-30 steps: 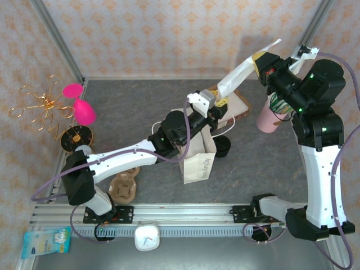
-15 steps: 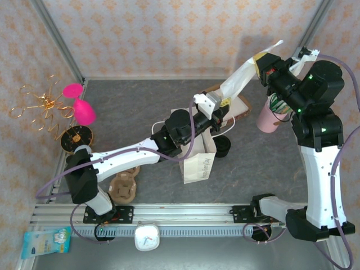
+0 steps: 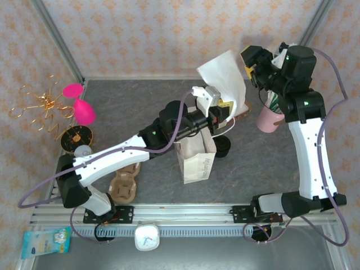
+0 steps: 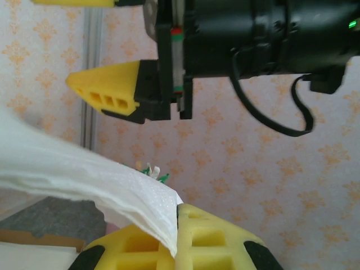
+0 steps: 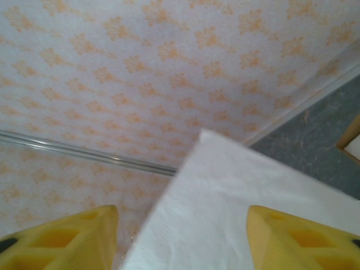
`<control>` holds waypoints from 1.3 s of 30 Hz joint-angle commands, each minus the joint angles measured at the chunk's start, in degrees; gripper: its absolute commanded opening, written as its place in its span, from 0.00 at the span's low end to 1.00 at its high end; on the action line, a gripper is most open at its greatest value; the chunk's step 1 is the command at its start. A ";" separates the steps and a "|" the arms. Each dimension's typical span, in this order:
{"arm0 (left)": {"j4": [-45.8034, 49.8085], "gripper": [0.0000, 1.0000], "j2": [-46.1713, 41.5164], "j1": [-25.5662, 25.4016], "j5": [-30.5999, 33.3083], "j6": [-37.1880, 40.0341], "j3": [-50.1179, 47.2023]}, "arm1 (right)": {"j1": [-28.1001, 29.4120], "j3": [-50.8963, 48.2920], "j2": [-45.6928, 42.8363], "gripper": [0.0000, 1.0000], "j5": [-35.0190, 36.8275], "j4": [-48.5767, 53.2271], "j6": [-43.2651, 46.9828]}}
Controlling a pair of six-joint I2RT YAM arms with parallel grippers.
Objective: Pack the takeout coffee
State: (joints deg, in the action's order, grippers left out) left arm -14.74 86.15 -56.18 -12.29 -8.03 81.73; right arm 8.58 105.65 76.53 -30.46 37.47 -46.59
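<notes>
Paper bag [image 3: 197,160]: standing upright mid-table, its mouth facing up.
Takeout coffee [image 3: 223,147]: sitting on the table just right of the bag, outside it, black lid on.
Left gripper [image 3: 224,108]: hovering above the bag, its fingers pressing together on the lower edge of a white napkin [image 3: 225,73].
Right gripper [image 3: 249,66]: hanging at the napkin's far corner, fingers spreading wide, paper now free of them.
</notes>
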 commanded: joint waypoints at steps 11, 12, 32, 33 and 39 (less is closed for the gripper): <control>31.85 0.00 -4.79 4.26 -7.35 -0.70 14.01 | -0.81 -4.20 -6.92 0.79 -10.66 -1.50 29.38; 33.95 0.00 -4.68 4.36 -7.59 -0.51 15.25 | -0.84 -7.12 -8.34 0.79 -12.49 -3.78 31.82; 47.65 0.00 -3.19 7.98 -4.29 -11.14 27.59 | 3.01 -39.35 -28.52 0.79 -21.06 -29.08 63.53; 47.30 0.00 -3.11 8.02 -3.68 -12.85 27.77 | 3.72 -41.26 -29.94 0.79 -18.35 -31.67 64.48; 46.08 0.00 -2.26 8.02 0.34 -19.46 29.48 | 9.67 -46.68 -32.98 0.81 -8.64 -40.87 71.68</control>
State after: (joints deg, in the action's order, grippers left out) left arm 31.73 83.07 -48.27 -15.59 -22.70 108.57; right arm 15.84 60.31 44.31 -45.63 5.98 19.79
